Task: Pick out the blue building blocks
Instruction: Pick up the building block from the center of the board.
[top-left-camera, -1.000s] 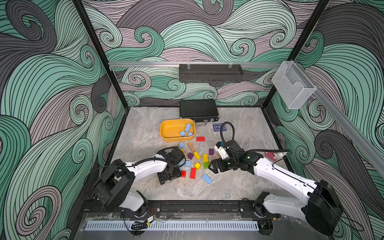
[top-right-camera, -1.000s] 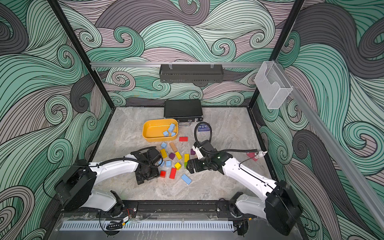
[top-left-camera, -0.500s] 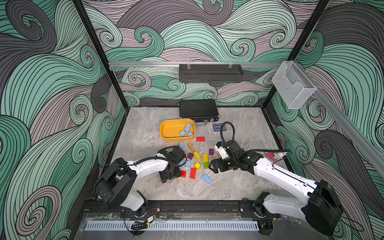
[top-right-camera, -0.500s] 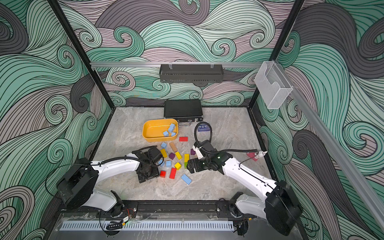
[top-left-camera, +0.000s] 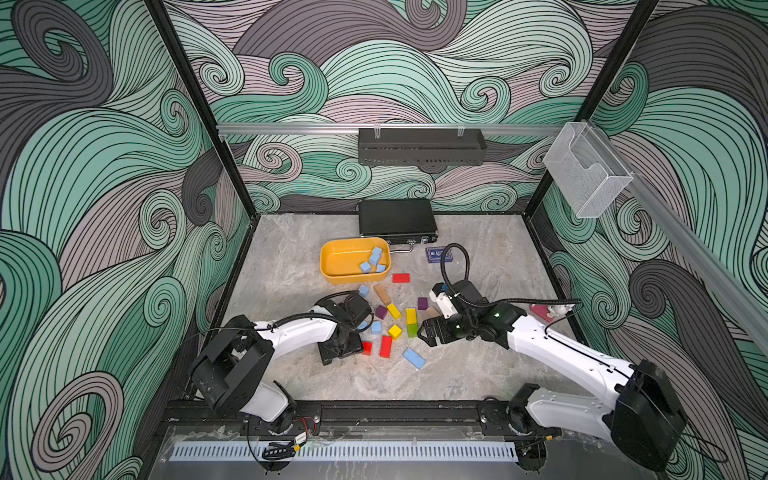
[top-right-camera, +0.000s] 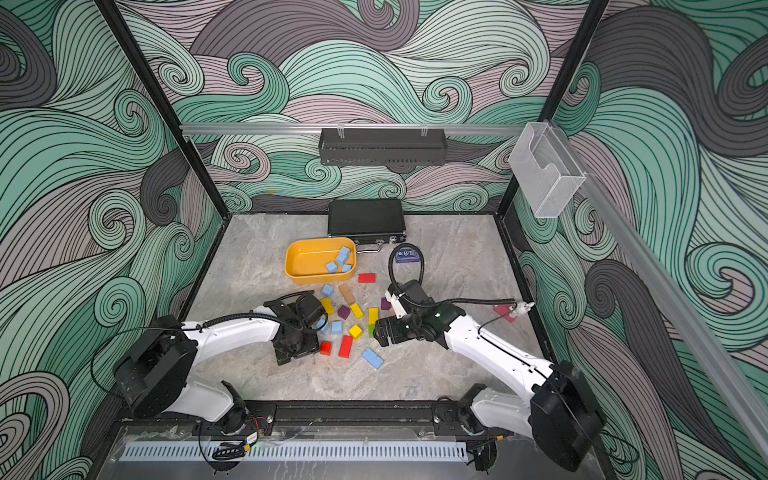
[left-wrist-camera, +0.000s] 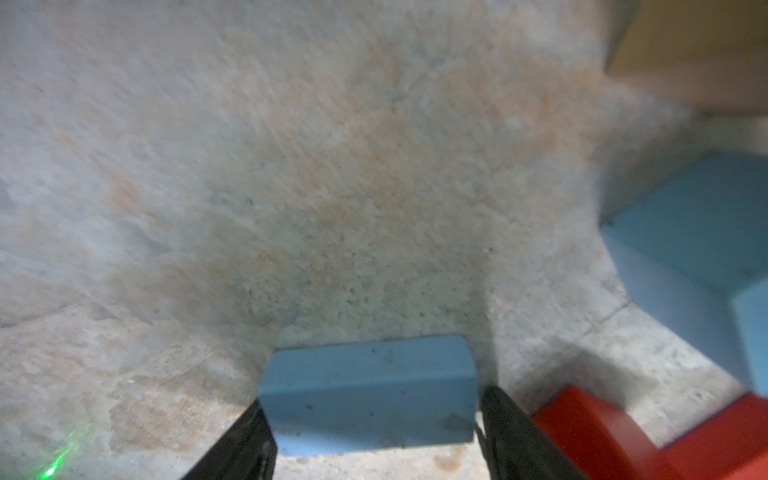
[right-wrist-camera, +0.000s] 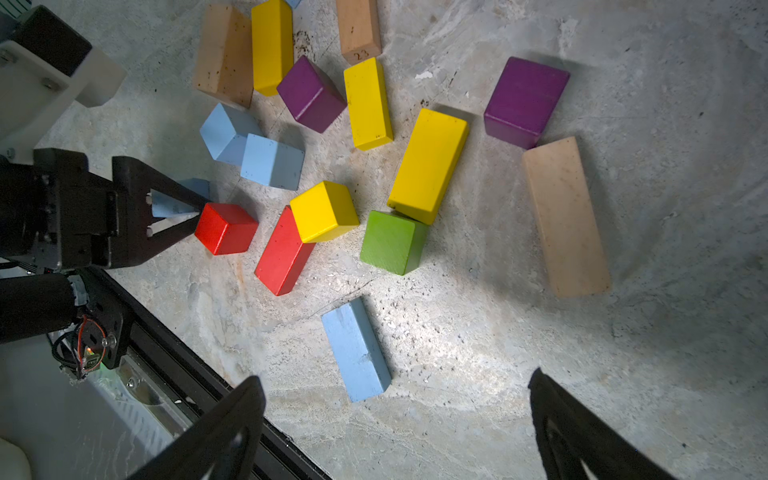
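The left gripper (left-wrist-camera: 372, 399) is down at the bench (top-left-camera: 291, 270), on the left side of the loose pile of blocks near the middle. Its fingers (left-wrist-camera: 511, 432) stand at the two short ends of a blue brick (left-wrist-camera: 368, 374) that lies on the surface. They look to be touching it, but I cannot tell whether they are squeezing it. A red cube (right-wrist-camera: 226, 228) sits just beside that gripper.

The right gripper (right-wrist-camera: 399, 432) hangs over the right side of the pile with its fingers spread wide and nothing between them. Near it a long blue brick (right-wrist-camera: 355, 349) lies flat, closer to the front edge than any other block and apart from the rest.

Two blue cubes (right-wrist-camera: 272, 162) touch one another between the left gripper and the yellow and purple blocks. Another blue cube (top-left-camera: 364, 290) rests just in front of the yellow tray (top-left-camera: 340, 262), beside a tan block (top-left-camera: 382, 294).

Four blue blocks (top-left-camera: 376, 255) lie in the right end of the tray. The tray stands toward the back edge, just in front of a black case (top-left-camera: 397, 220).
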